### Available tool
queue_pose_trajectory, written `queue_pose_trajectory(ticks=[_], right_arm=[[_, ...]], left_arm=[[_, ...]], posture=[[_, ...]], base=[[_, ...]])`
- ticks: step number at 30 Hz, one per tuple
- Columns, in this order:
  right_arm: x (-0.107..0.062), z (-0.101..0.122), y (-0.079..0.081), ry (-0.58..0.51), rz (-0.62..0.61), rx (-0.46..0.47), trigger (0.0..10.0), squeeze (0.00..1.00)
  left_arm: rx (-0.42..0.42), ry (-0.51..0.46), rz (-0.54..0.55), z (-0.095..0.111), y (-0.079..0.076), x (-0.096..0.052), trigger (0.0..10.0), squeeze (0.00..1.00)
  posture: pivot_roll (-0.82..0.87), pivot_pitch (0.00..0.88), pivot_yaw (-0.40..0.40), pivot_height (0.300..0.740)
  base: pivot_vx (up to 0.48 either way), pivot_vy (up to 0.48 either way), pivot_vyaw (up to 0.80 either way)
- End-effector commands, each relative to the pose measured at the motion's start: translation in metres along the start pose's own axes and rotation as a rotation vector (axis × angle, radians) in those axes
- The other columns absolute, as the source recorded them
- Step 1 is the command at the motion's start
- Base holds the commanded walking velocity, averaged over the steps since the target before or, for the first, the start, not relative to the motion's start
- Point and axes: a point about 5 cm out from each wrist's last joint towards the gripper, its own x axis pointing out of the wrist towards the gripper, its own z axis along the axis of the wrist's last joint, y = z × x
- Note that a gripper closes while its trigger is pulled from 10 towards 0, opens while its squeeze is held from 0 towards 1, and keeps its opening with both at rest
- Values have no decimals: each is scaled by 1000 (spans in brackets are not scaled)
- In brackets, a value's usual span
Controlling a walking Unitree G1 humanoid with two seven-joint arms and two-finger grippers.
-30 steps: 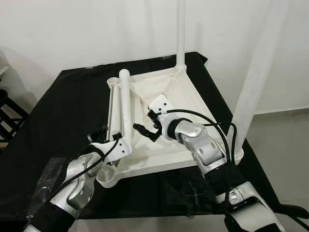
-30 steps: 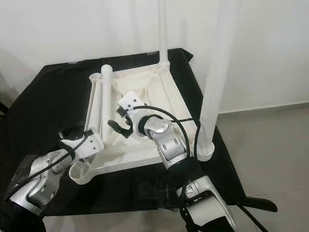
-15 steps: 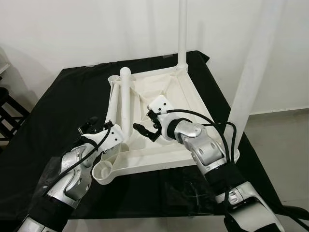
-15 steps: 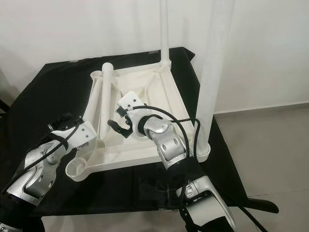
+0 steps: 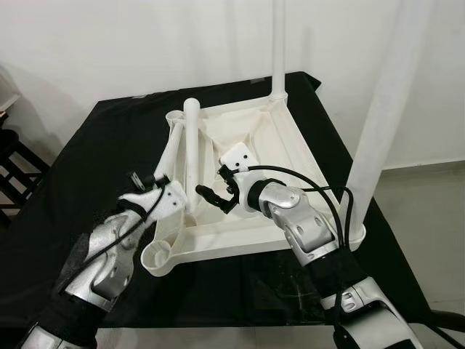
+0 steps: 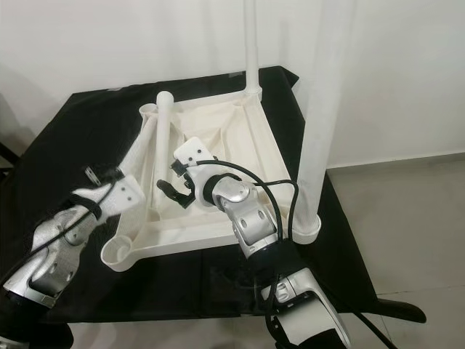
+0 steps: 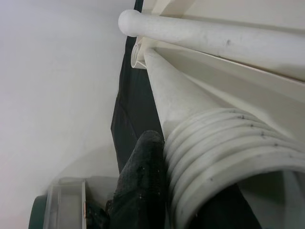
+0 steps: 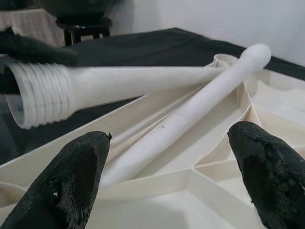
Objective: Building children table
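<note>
So the white plastic tabletop (image 5: 290,156) is lying upside down on the bench (image 5: 87,156), which has a black cloth over it. Two legs are already standing up out of its corner sockets: a thin-looking one at the far corner (image 5: 277,43) and a fat one at the near right corner (image 5: 385,109). The near left corner socket (image 5: 156,256) has nothing in it.

Two more legs are loose along the left side of the tabletop. One loose leg (image 5: 192,149) lies inside the frame, rounded end pointing toward the far wall. The other, the threaded leg (image 7: 200,124), is in the left gripper (image 5: 149,187), over the tabletop's left rim. In the left wrist view you can see a black finger (image 7: 143,176) pressed right up against the ribbed threaded end, so it's clamped onto that leg, with the far tip resting near the far left corner socket.

The right gripper (image 5: 214,196) sits low over the middle of the tabletop, just beside the loose leg. Its fingers (image 8: 71,176) are spread wide apart with nothing between them; in the right wrist view both loose legs run across the gap, a bit beyond the fingertips.

There's a dark stool (image 5: 14,171) off the bench's left edge, and grey floor (image 5: 429,218) to the right.
</note>
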Motion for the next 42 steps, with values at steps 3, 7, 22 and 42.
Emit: queue_pose_trajectory(ticks=[3,7,22,42], right_arm=[[-2,-1,6,-15,20,27,10000,0],[0,9,2,-67,8,40,10000,0],[-10,48,-7,-346,20,264,10000,0],[-22,66,-17,-624,224,956,10000,0]], left_arm=[[-36,-15,-19,4,-6,1,0,0],[-104,-39,66,8,10,2,0,0],[-411,-152,312,11,59,-19,0,0],[-912,-460,474,16,106,-41,0,0]], posture=[[-15,91,111,740],[-20,102,97,740],[1,107,102,740],[12,116,101,740]], base=[[0,0,0],[0,0,0],[0,0,0],[0,0,0]])
